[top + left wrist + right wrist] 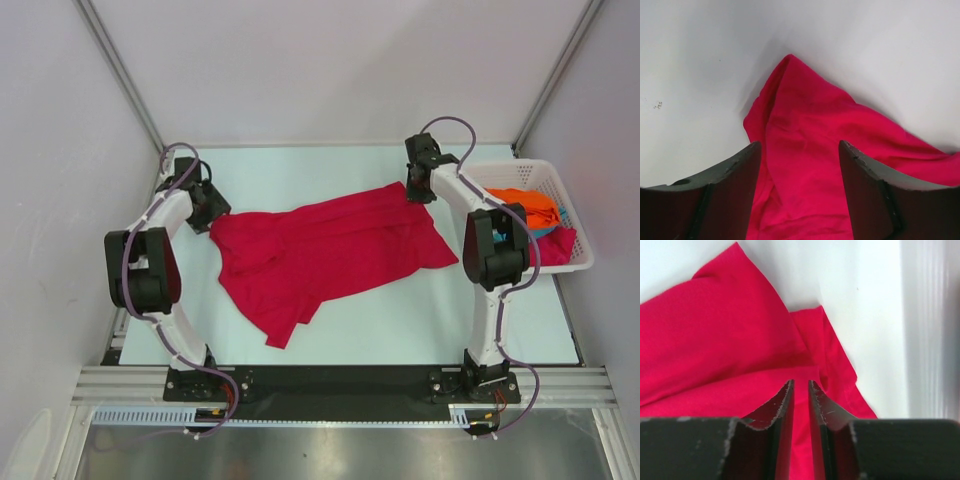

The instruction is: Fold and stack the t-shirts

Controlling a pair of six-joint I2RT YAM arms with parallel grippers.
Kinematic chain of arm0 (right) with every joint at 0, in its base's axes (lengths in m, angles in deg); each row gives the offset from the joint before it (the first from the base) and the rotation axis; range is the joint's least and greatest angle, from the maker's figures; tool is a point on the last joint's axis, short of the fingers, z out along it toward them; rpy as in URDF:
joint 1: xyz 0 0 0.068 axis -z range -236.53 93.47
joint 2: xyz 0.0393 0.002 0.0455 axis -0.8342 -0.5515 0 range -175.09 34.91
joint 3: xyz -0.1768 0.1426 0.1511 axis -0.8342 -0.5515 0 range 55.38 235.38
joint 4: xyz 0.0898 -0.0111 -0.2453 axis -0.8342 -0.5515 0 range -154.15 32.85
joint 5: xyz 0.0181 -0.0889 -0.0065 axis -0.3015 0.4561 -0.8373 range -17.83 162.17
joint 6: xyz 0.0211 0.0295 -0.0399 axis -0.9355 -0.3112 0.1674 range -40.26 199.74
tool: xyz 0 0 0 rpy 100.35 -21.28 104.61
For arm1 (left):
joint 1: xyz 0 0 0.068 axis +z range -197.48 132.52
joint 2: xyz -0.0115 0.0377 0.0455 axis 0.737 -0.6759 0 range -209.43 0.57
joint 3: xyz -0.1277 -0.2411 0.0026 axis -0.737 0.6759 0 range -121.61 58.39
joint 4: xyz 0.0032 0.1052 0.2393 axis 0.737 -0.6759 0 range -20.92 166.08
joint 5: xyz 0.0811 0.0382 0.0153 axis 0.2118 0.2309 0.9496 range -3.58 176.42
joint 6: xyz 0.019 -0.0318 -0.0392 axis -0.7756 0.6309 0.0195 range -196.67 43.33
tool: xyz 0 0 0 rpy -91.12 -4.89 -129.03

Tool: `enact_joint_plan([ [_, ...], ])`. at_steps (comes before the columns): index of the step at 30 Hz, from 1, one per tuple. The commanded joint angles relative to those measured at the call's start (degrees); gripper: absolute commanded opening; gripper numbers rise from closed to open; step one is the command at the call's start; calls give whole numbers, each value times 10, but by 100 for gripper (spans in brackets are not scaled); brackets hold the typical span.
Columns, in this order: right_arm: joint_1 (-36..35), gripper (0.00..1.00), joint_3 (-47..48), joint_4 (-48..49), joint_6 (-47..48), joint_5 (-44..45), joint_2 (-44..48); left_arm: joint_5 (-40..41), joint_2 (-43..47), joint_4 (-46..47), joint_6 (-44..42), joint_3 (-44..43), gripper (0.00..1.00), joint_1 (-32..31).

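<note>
Left gripper [800, 145] first: its jaws stand wide apart, low over the far left edge of the crimson t-shirt [330, 255]. Nothing is pinched there. The wrist view shows red cloth lying loose in the gap between the two fingers, with a rumpled fold running away from them to a peak on the white table [400, 320].

Over to the right gripper [800, 384]: its jaws are almost together, just a thin slit between them, hovering just above the shirt's far right corner. Red shows through that slit, but I can't tell whether any cloth is pinched or whether it simply lies underneath.

The crimson t-shirt itself is spread across the middle of the table between the two arms. It is folded over lengthwise. It lies on a slant, bunched and creased on the left side, with a tail reaching toward the near edge.

Off to the right, the white slatted basket [530, 166] sits just beside the right arm. In it lies the orange t-shirt [525, 203], with a sliver of the teal t-shirt [545, 231] and more red cloth beside it.
</note>
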Motion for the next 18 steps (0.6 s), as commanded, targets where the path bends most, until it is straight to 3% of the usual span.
enact_joint_plan([
  [1,-1,24,44,1,-1,-2,-28,-14,54,11,-12,10,69,-7],
  [7,-8,27,68,-14,-8,-6,-50,-15,77,13,-13,38,70,-13],
  [18,-9,26,-65,21,-5,-2,14,-24,82,18,-15,51,69,-13],
])
